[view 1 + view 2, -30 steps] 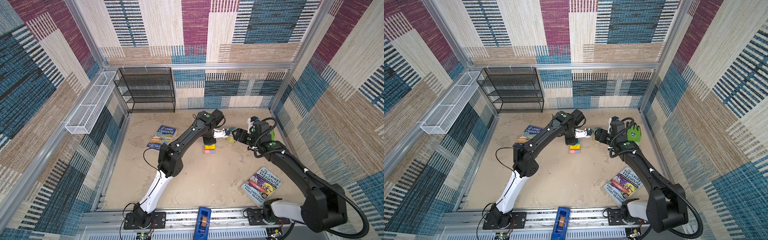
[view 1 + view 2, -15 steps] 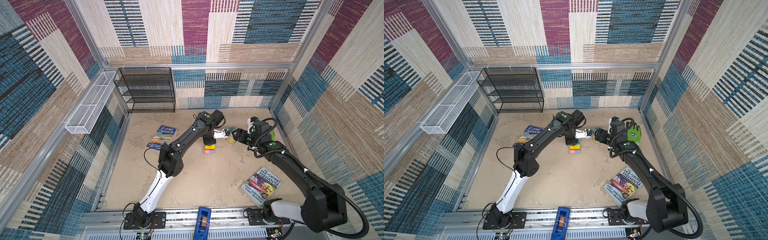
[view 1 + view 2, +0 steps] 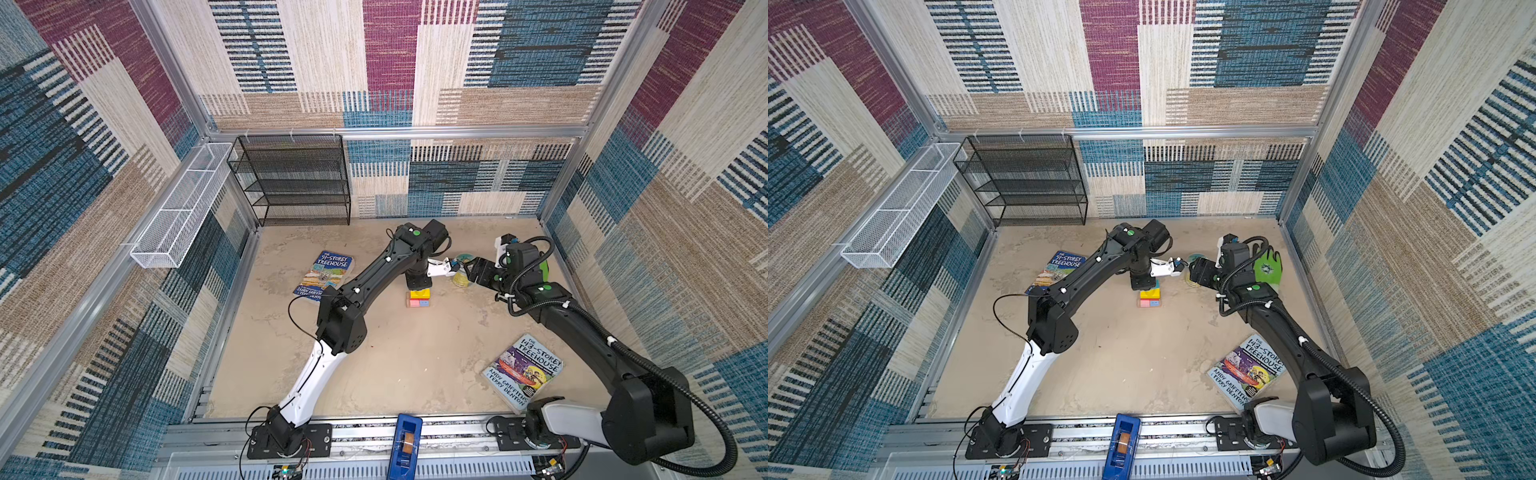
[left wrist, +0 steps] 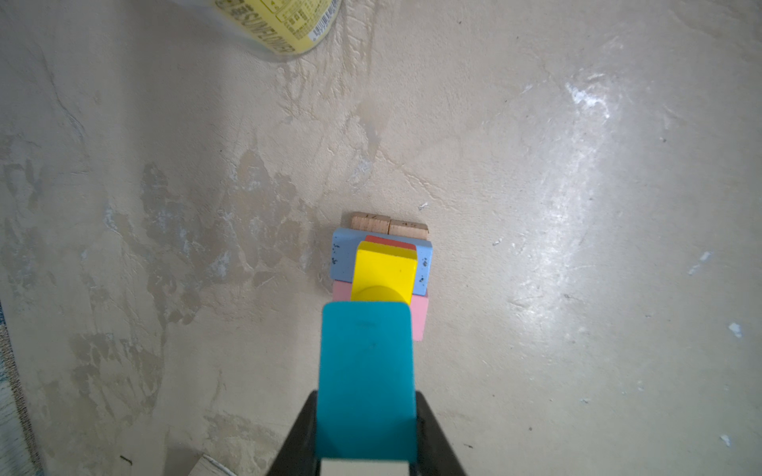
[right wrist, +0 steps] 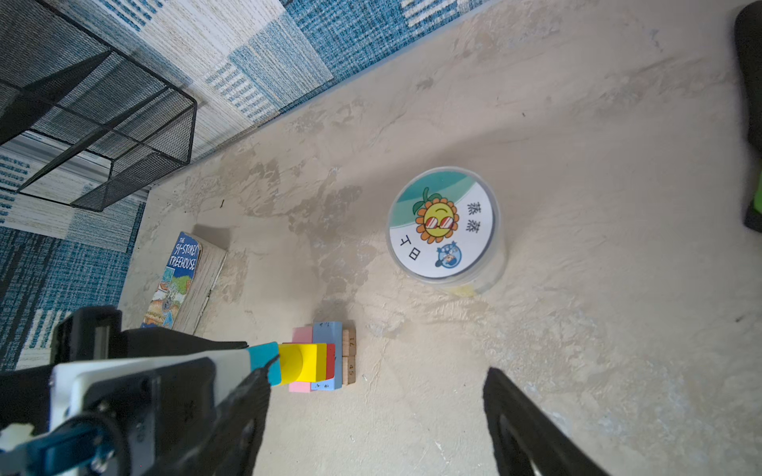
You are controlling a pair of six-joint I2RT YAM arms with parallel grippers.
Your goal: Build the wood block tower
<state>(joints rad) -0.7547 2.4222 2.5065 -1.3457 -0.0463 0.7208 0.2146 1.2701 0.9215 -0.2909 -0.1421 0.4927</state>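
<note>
Left wrist view settles the key relation. The left claw (image 4: 367,416) is closed partway on the teal piece (image 4: 367,371), with black fingers (image 4: 433,432) on its long sides, and the tower (image 4: 383,276) lies straight beneath, just ahead of the grip.

Reading a top view from the left, the rack (image 3: 291,178) stands at the back wall and a book (image 3: 326,274) lies flat. Next comes the tower, mid-surface (image 3: 395,353), with that claw directly over it.

Two plain slabs (image 4: 389,226) show at the tower's foot. Pink (image 4: 420,317) and blue (image 4: 342,259) sit low, with red (image 4: 389,241) and the yellow block (image 4: 391,259) above. The cylinder (image 4: 377,294) peeks out from under the teal edge (whether teal touches it yet I cannot tell).

Teal's long axis runs along the line from claw to stack, its sides parallel to the yellow block's. The coming move therefore looks like a short straight descent and release, with no turning needed.

Right of the tower sits the jar (image 3: 461,278). Just beyond it the right claw (image 3: 473,270) hangs wide open and empty — the farther of the two from the job.
</note>
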